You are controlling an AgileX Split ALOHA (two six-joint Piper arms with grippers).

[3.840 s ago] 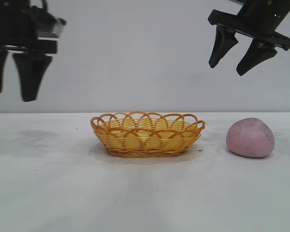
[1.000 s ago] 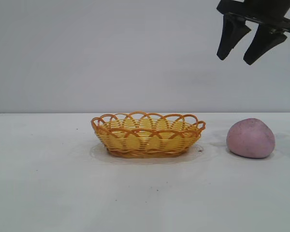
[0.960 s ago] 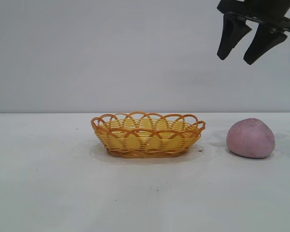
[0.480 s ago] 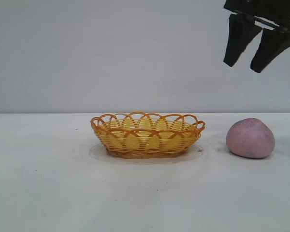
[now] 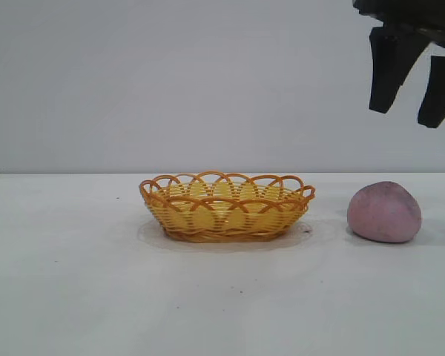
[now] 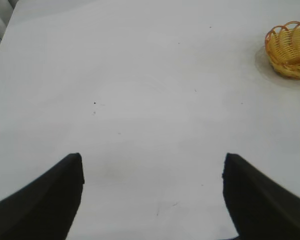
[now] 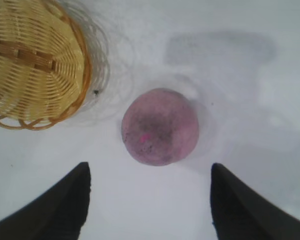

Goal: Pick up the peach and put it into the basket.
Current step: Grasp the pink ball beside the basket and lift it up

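The dull pink speckled peach [image 5: 384,212] rests on the white table, right of the yellow-orange wicker basket [image 5: 227,205]. High above the peach and a little to its right hangs my right gripper [image 5: 409,117], open and empty. In the right wrist view the peach [image 7: 160,126] lies ahead of the spread fingers, apart from them, with the basket [image 7: 35,65] beside it and nothing inside it. My left gripper [image 6: 152,165] is out of the exterior view; its own view shows it open over bare table, the basket [image 6: 291,49] far off.
The white table [image 5: 96,282] stretches wide around the basket and peach. A plain grey wall stands behind. A small dark speck [image 7: 96,92] lies by the basket's rim.
My right gripper has moved to the right and slightly down, now standing more directly over the peach. The left arm left the exterior view earlier. Peach and basket have not moved.
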